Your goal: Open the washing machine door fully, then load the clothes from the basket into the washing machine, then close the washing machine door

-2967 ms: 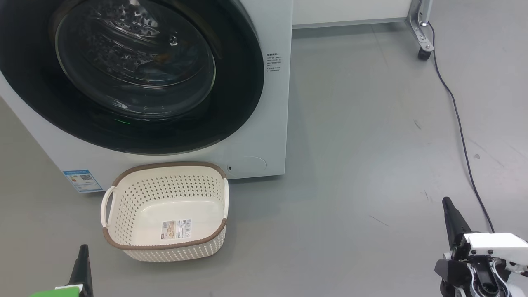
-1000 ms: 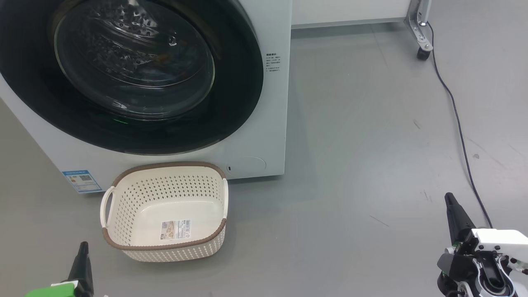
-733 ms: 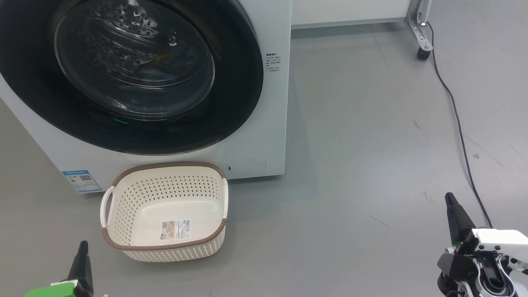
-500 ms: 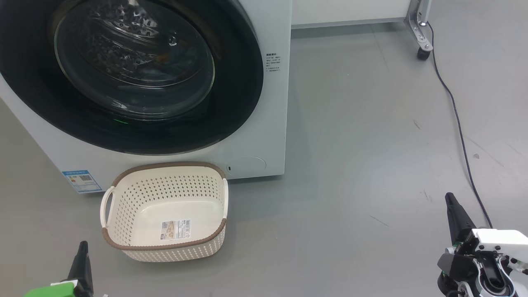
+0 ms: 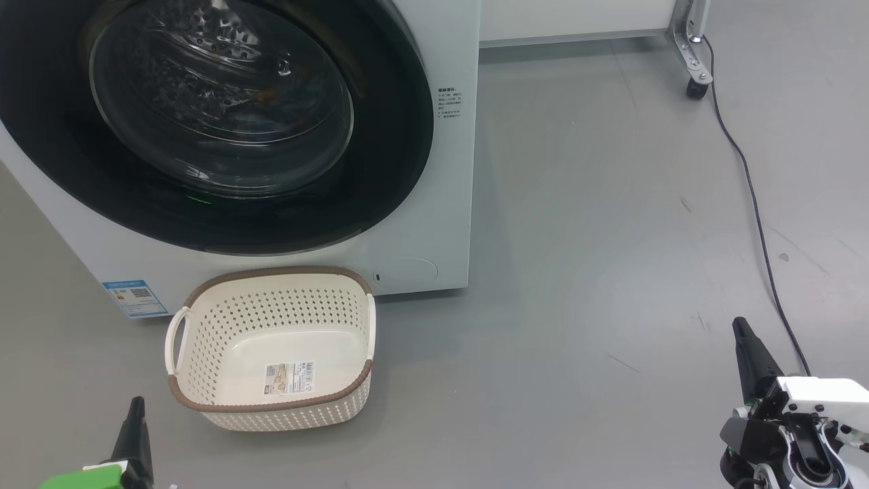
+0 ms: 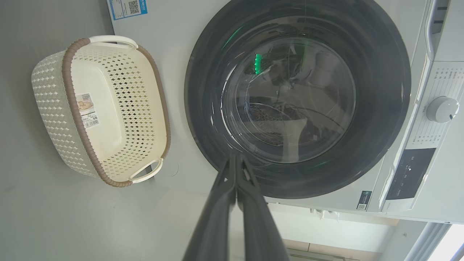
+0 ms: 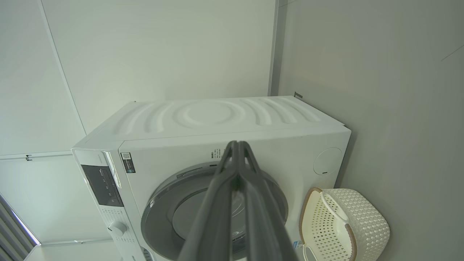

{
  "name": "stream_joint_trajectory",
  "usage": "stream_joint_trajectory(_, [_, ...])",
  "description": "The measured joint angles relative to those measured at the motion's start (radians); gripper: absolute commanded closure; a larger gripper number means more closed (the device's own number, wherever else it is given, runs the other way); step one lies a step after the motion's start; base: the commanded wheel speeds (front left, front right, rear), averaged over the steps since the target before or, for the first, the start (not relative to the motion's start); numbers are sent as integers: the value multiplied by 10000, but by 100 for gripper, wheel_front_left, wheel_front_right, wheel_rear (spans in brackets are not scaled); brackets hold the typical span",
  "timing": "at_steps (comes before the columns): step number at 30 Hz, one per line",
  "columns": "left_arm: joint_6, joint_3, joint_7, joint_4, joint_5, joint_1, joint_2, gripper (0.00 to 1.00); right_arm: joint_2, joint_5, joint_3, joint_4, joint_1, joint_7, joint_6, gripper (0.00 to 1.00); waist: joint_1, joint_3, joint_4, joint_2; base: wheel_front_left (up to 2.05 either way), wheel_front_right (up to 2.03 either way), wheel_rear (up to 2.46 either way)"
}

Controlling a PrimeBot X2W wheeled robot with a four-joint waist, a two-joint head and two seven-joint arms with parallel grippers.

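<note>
Two pairs of jaws pressed together: left gripper (image 5: pixel 138 406) lower left, right gripper (image 5: pixel 739 327) lower right. The basket (image 5: pixel 204 401) sits lower centre before the washing machine (image 5: pixel 441 224), under the shut washing machine door (image 5: pixel 387 170); a black cable (image 5: pixel 755 204) trails at right.

before us the washer (image 5: pixel 434 224) stands at the upper left, with the door (image 5: pixel 400 156) on its front. the basket (image 5: pixel 292 414) sits on the floor (image 5: pixel 577 272) just before it, below the door. a cable (image 5: pixel 753 197) runs along the floor well to our right.
</note>
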Motion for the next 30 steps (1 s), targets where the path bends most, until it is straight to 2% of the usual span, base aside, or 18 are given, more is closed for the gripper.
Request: stream_joint_trajectory(30, [0, 36, 2, 0, 0, -15, -4, 100, 6, 0, -35, -6, -1, 2, 0, 100, 0, 2, 0, 0, 0, 0, 0])
